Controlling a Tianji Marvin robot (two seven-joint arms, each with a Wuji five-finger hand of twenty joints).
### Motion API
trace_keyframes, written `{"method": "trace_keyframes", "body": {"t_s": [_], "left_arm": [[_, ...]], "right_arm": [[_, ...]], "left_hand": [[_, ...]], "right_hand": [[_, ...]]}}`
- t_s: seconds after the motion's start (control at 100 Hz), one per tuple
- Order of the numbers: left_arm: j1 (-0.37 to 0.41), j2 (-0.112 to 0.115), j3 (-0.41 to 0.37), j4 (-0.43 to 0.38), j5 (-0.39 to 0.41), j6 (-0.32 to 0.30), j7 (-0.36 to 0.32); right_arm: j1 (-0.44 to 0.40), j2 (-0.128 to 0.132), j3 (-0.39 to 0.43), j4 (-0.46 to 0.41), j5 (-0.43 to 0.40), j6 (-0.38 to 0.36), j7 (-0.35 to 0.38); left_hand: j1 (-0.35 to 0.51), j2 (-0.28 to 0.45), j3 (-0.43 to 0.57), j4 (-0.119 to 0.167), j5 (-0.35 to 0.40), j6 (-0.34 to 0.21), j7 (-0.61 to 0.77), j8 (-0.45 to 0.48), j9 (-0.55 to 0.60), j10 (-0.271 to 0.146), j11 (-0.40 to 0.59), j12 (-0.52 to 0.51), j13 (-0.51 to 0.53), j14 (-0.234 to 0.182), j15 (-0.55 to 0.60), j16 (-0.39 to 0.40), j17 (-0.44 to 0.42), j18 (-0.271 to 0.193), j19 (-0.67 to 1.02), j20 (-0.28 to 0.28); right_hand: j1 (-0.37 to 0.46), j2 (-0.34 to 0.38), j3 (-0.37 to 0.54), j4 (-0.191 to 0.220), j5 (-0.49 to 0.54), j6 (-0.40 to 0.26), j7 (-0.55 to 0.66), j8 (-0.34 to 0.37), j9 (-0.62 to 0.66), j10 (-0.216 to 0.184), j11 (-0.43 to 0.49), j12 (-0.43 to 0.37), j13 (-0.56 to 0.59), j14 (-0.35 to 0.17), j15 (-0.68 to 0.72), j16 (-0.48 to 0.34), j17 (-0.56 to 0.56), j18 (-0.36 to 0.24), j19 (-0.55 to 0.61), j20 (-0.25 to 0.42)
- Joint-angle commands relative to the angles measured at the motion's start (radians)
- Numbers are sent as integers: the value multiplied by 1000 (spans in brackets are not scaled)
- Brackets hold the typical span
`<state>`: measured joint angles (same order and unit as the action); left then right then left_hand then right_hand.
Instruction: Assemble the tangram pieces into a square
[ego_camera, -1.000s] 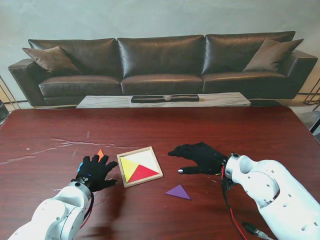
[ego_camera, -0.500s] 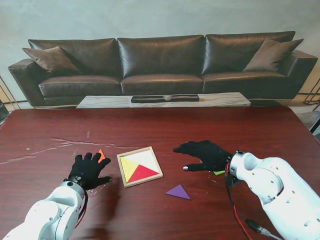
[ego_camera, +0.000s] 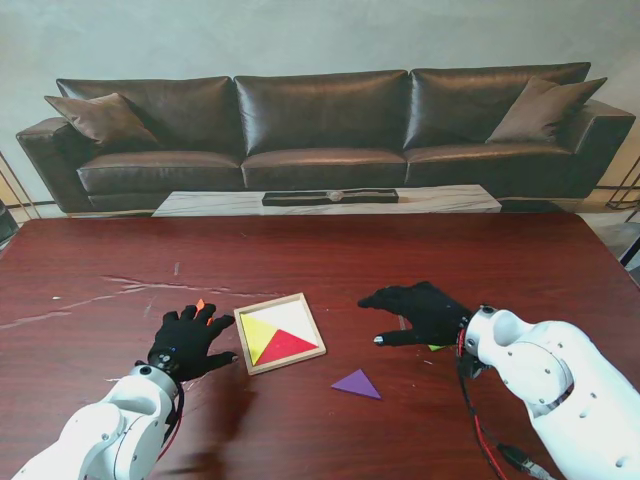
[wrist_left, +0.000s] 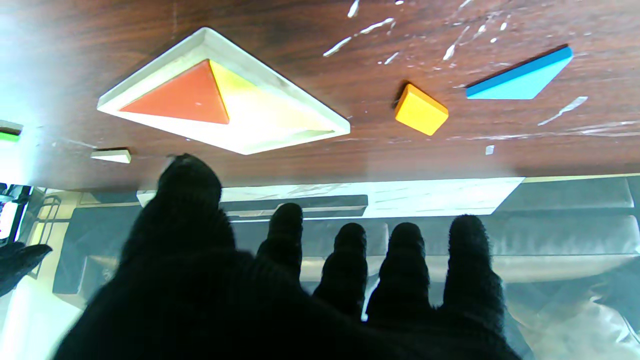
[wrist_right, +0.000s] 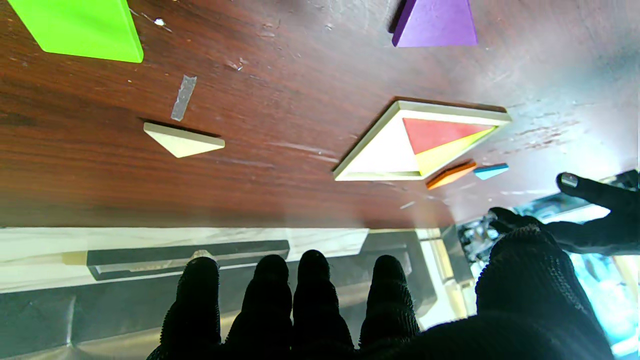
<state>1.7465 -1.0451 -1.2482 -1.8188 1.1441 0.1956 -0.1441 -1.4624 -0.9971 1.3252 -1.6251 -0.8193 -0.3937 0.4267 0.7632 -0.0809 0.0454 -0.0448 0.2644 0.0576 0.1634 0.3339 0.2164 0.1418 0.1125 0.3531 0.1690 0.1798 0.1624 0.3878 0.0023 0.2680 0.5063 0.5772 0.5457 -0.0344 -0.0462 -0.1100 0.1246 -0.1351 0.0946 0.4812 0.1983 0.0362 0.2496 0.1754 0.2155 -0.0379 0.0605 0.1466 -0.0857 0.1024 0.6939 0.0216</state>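
Clearly the square is barely begun: the wooden tray (ego_camera: 280, 333) lies on the worktop (ego_camera: 330, 260) between the two hands, and only a red triangle (ego_camera: 288, 346) and a yellow triangle (ego_camera: 258, 331) sit inside it, touching along one edge, with the rest of the tray bare.

The left hand (ego_camera: 187, 342) hangs just beside the tray's left side, palm down, black-gloved fingers spread and holding nothing. In its wrist view the orange square (wrist_left: 421, 109) and the blue triangle (wrist_left: 520, 79) lie loose on the wood ahead of the fingertips, apart from each other. The likely step is taking the orange piece, which is the nearer one. To do it well, the hand should come down with thumb and forefinger on opposite side faces, since the piece is thin and flat and could skid on the polished wood if pressed from above.

The right hand (ego_camera: 418, 312) is well to the right of the tray, also palm down, fingers loosely extended and empty. A green piece (wrist_right: 80, 27) lies close under its wrist, a small pale triangle (wrist_right: 182, 140) is ahead of its fingers, and the purple triangle (ego_camera: 357, 384) rests nearer to the robot, between tray and right arm. None of these touch the tray.
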Motion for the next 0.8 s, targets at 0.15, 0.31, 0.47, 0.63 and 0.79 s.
{"method": "trace_keyframes", "body": {"t_s": [0.15,0.31,0.47,0.63,0.79], "left_arm": [[-9,-11,27,35,-39,-5,68],[-13,-12,29,53,-59,-31,86],[-12,-12,30,63,-75,-49,90],[-10,-13,30,64,-90,-63,97],[9,-12,16,47,-83,-89,99]], "right_arm": [[-63,-3,-2,-53,-43,11,-30],[-99,-4,-10,-68,-74,24,-41],[-137,-8,-34,-83,-138,59,-88],[-167,-15,-70,-106,-185,138,-127],[-187,-20,-114,-129,-216,224,-152]], "left_hand": [[19,26,-4,63,11,6,-9,3,-31,27,-11,-13,-29,-9,-22,-9,-14,0,-19,-13],[23,28,-3,63,11,3,-9,3,-34,24,-11,-13,-29,-12,-21,-9,-13,1,-20,-13],[24,31,-4,63,11,2,-9,4,-40,21,-12,-13,-32,-10,-22,-10,-14,5,-20,-12],[25,32,-6,63,11,-1,-9,4,-47,16,-14,-13,-37,-4,-25,-11,-17,7,-23,-13],[25,33,-10,63,13,-2,-8,5,-48,16,-15,-13,-38,-3,-27,-12,-16,10,-25,-13]], "right_hand": [[-4,-78,7,30,-29,21,346,-91,4,7,149,49,77,19,25,12,12,31,82,67],[15,-114,12,29,-28,15,442,-182,34,4,160,57,103,15,49,13,33,42,94,84],[44,-141,12,18,-22,10,482,-183,73,15,176,64,162,73,83,24,75,81,136,107],[71,-165,8,12,-21,14,511,-184,89,26,193,73,224,134,95,27,125,133,172,131],[83,-179,5,11,-25,20,521,-185,84,33,205,80,265,173,99,30,154,177,199,149]]}}
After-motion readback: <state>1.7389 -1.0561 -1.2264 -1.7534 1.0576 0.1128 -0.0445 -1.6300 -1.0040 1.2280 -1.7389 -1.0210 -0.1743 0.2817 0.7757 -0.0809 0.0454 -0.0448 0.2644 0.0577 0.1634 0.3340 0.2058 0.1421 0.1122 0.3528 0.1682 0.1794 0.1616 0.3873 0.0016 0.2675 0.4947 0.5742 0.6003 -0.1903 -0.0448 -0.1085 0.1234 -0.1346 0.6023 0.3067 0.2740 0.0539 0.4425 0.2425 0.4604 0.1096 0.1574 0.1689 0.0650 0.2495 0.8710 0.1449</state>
